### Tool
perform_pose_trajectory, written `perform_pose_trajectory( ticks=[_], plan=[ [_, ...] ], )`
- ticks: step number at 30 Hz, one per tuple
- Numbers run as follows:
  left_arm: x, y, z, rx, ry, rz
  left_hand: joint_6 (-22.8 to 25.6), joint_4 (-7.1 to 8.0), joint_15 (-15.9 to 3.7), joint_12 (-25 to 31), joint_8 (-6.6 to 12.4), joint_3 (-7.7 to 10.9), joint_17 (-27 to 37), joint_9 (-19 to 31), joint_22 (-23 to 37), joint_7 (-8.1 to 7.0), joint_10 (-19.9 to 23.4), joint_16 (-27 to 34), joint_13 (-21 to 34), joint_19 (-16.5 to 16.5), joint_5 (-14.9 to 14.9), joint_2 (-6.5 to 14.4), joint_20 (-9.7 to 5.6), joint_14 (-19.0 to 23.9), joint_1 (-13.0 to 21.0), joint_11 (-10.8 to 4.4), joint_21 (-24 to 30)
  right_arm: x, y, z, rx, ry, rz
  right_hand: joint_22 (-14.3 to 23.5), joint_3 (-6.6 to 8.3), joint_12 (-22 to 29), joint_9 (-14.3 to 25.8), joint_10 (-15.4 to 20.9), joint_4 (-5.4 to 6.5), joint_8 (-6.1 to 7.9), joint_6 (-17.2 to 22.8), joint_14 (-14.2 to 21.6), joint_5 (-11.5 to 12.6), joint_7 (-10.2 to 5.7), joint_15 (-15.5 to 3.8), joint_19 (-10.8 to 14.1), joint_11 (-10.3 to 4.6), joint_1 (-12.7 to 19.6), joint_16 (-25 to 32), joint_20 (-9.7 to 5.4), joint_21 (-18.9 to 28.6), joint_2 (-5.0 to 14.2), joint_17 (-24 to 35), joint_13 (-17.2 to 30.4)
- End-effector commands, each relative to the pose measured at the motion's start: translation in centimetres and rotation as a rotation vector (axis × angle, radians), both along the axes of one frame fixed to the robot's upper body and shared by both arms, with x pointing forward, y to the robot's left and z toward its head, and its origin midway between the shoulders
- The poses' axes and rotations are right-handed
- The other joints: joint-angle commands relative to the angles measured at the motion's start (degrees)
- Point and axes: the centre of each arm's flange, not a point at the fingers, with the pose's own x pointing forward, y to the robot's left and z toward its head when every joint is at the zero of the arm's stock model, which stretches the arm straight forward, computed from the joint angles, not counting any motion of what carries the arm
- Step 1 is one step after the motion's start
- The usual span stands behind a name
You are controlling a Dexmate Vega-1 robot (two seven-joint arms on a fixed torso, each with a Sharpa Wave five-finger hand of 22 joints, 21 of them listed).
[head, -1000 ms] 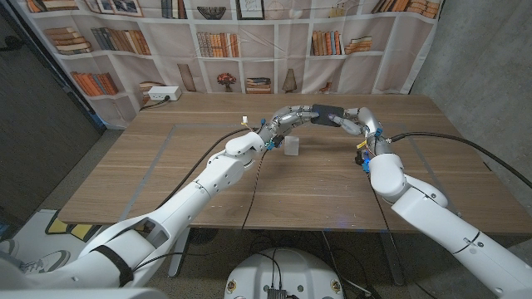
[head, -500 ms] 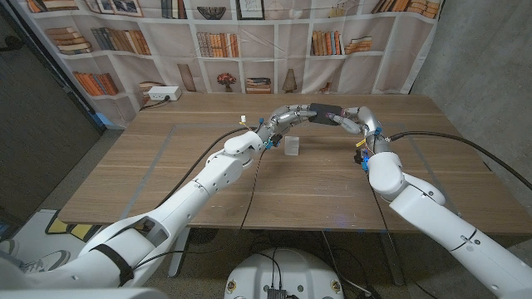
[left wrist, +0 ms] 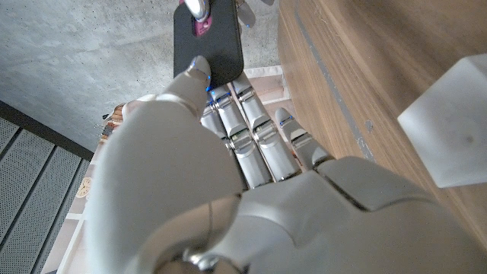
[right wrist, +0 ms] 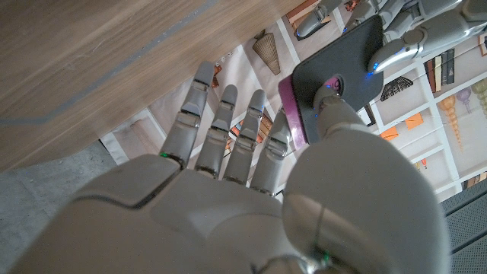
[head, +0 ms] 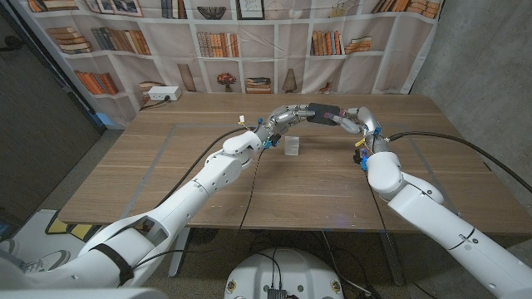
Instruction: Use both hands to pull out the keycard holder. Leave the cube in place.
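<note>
Both hands hold a black keycard holder in the air above the far middle of the table. My left hand pinches one end of the keycard holder between thumb and fingers. My right hand grips the other end, its thumb on the holder's oval window. A magenta card shows there and along that edge. The translucent cube stands on the table below the left hand, apart from it; the cube is untouched. The left hand's fingertips meet the holder short of my right hand.
A white power strip lies at the table's back left corner. A small pale object sits near the left wrist. Black cables trail from both arms across the wood. A bookshelf backdrop hangs behind the table.
The two hands and the holder have barely moved. The cube has stayed where it was.
</note>
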Motion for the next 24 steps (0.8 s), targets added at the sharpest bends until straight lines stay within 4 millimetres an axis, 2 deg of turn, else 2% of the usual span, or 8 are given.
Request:
perform_pose_trajectory(
  ticks=[1, 4, 9, 13, 16, 19, 21, 24],
  plan=[
    [-0.17, 0.38, -0.43, -0.001, 0.009, 0.007, 2.96, 0.6, -1.71, 0.1, 0.35, 1.04, 0.17, 0.22, 0.1, 2.48, 1.27, -0.27, 14.28, 0.34, 0.16, -0.13, 0.0, 0.36, 0.12, -0.66, 0.18, -0.23, -0.18, -0.1, 0.008, -0.006, 0.009, 0.2, 0.94, -0.26, 0.28, 0.14, 0.25, 0.59, 0.67, 0.02, 1.01, -0.9, 0.59, 0.31, 0.0, 0.15, -0.05, 0.18, 0.29, 0.95, 0.18, 0.17],
    [-0.24, 0.38, -0.46, 0.0, 0.008, 0.007, 2.93, 0.59, -1.73, 0.07, 0.33, 1.05, 0.17, 0.22, 0.1, 2.46, 1.28, -0.28, 14.29, 0.3, 0.15, -0.15, -0.01, 0.36, 0.11, -0.73, 0.15, -0.2, -0.19, -0.14, 0.015, -0.008, 0.022, 0.2, 1.13, -0.22, -0.02, 0.42, 0.35, 0.36, 0.68, -0.03, 1.56, -1.69, 0.62, 0.37, 0.17, -0.14, -0.06, 0.35, 0.33, 0.99, 0.19, 0.18],
    [-0.34, 0.3, -0.49, 0.002, 0.007, 0.004, 2.9, 0.58, -1.74, 0.06, 0.29, 1.05, 0.19, 0.23, 0.11, 2.43, 1.33, -0.27, 14.36, 0.27, 0.13, -0.19, 0.01, 0.37, 0.09, -0.91, 0.12, -0.17, -0.23, -0.21, 0.032, -0.008, 0.032, 0.21, 1.64, 0.0, -0.68, 1.32, 0.85, -0.1, 0.95, 0.15, 2.87, -2.0, 1.0, 0.56, 0.39, -0.97, 0.03, 0.62, 0.44, 1.64, 0.21, 0.2],
    [-0.34, 0.31, -0.54, 0.009, 0.009, 0.006, 2.93, 0.61, -1.68, 0.07, 0.29, 1.05, 0.21, 0.23, 0.11, 2.52, 1.43, -0.27, 14.38, 0.29, 0.12, -0.18, -0.08, 0.39, 0.02, -0.95, 0.12, 0.01, -0.4, -0.48, 0.072, -0.008, 0.062, 0.14, 2.44, 0.29, -1.86, 2.86, 0.88, -0.3, 3.08, 1.57, 5.77, -1.2, 1.67, 1.18, 1.01, -2.37, 0.3, 0.66, 0.71, 1.43, 0.05, 0.19],
    [-0.3, 0.39, -0.54, 0.009, 0.009, 0.009, 2.95, 0.65, -1.67, 0.06, 0.28, 1.08, 0.21, 0.23, 0.11, 2.47, 1.45, -0.31, 14.43, 0.22, 0.12, -0.15, -0.11, 0.32, -0.04, -0.9, 0.08, 0.0, -0.41, -0.51, 0.069, -0.005, 0.057, 0.13, 2.81, 0.39, -2.02, 3.49, 0.89, -0.67, 2.74, 2.23, 6.82, -1.17, 2.04, 1.35, 1.54, -2.9, 0.38, 0.57, 0.79, 1.43, 0.01, 0.18],
    [-0.23, 0.37, -0.5, 0.006, 0.008, 0.007, 3.0, 0.59, -1.78, 0.06, 0.29, 1.06, 0.24, 0.23, 0.12, 2.39, 1.48, -0.27, 14.45, 0.11, 0.11, -0.22, -0.24, 0.37, 0.01, -0.96, 0.03, -0.04, -0.4, -0.5, 0.057, -0.005, 0.064, 0.15, 3.2, -0.02, -1.87, 2.88, 1.36, -1.23, 1.62, 1.98, 7.8, -2.13, 1.91, 1.14, 1.34, -3.86, 0.14, 0.48, 0.76, 1.92, 0.04, 0.18],
    [-0.19, 0.28, -0.5, 0.005, 0.009, 0.004, 3.05, 0.59, -1.78, 0.05, 0.3, 1.06, 0.27, 0.23, 0.12, 2.38, 1.5, -0.24, 14.46, 0.12, 0.11, -0.2, -0.26, 0.4, 0.01, -0.9, 0.03, -0.07, -0.37, -0.43, 0.038, -0.007, 0.062, 0.16, 3.48, -0.45, -1.72, 2.13, 1.53, -1.6, 0.91, 0.75, 8.66, -3.02, 1.11, 0.47, 0.89, -4.71, -0.35, 0.72, 0.52, 1.94, 0.04, 0.2],
    [-0.12, 0.14, -0.5, 0.003, 0.01, 0.001, 3.06, 0.56, -1.82, 0.02, 0.29, 1.07, 0.3, 0.23, 0.12, 2.38, 1.45, -0.24, 14.5, 0.07, 0.11, -0.21, -0.27, 0.39, 0.03, -0.95, 0.01, -0.06, -0.33, -0.38, 0.025, -0.012, 0.067, 0.16, 3.23, -1.36, -1.94, -0.01, 1.6, -2.85, -1.28, -0.98, 9.49, -4.5, 0.53, -0.66, 0.14, -6.67, -0.54, 1.2, 0.09, 0.69, 0.15, 0.3]
  ],
)
